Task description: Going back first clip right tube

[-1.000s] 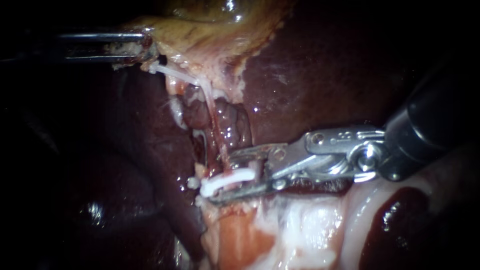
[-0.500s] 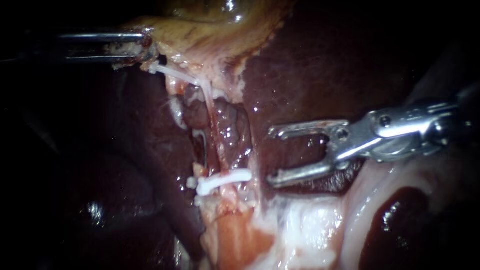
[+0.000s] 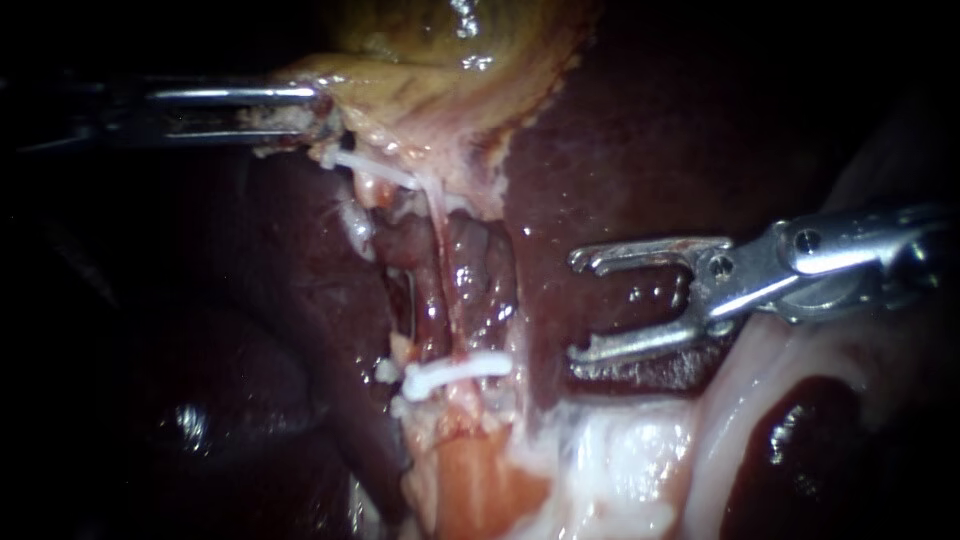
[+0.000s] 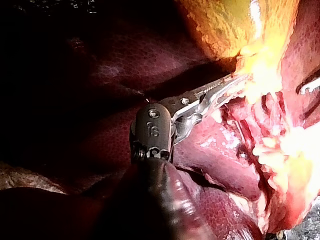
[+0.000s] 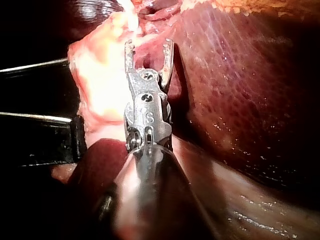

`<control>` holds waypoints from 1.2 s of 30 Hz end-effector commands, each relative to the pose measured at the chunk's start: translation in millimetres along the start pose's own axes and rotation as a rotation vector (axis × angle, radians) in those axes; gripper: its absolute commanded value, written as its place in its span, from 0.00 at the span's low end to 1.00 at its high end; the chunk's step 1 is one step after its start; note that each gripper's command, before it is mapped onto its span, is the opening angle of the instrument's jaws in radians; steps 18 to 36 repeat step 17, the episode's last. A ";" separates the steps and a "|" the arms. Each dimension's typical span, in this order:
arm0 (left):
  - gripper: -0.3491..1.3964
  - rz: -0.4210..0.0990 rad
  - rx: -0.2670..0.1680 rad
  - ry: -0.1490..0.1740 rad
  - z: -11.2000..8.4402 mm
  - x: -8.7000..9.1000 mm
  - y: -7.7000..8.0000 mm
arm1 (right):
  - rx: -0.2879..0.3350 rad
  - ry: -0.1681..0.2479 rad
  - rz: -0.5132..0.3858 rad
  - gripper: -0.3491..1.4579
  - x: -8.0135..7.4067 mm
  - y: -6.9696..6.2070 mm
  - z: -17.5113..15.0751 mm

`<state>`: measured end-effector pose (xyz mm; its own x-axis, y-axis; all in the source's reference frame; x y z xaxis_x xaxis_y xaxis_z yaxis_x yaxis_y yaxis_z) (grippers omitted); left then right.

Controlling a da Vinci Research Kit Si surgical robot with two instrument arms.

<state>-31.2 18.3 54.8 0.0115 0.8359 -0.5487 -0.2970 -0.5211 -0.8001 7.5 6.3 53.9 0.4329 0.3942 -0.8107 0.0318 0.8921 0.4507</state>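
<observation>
1. Right instrument [image 3: 575,308] had its two jaws wide open, with a clear gap, and they held nothing.
2. Its jaws sat over the dark liver [image 3: 640,150], near the white clip [image 3: 455,370] but not touching it.
3. The clip lay shut across a thin pink tube [image 3: 445,290], low down on it.
4. Left instrument [image 3: 310,112] had its jaws pinched on the edge of the yellow gallbladder [image 3: 440,60], up above the tube.

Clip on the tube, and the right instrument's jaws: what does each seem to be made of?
The clip looks like white plastic: opaque and smooth, with a soft sheen. The right instrument looks like bare polished metal, probably steel: silvery, with sharp glints along its open jaws.
</observation>
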 end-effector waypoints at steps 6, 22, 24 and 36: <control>0.00 0.016 0.003 -0.010 1.5 -1.3 -0.7 | 0.000 0.000 0.000 0.47 0.0 0.0 0.0; 0.00 0.016 -0.003 -0.013 0.9 -1.2 -0.7 | 0.047 -0.002 0.032 0.47 0.2 0.2 0.6; 0.00 0.016 -0.003 -0.013 0.9 -1.2 -0.7 | 0.047 -0.002 0.032 0.47 0.2 0.2 0.6; 0.00 0.016 -0.003 -0.013 0.9 -1.2 -0.7 | 0.047 -0.002 0.032 0.47 0.2 0.2 0.6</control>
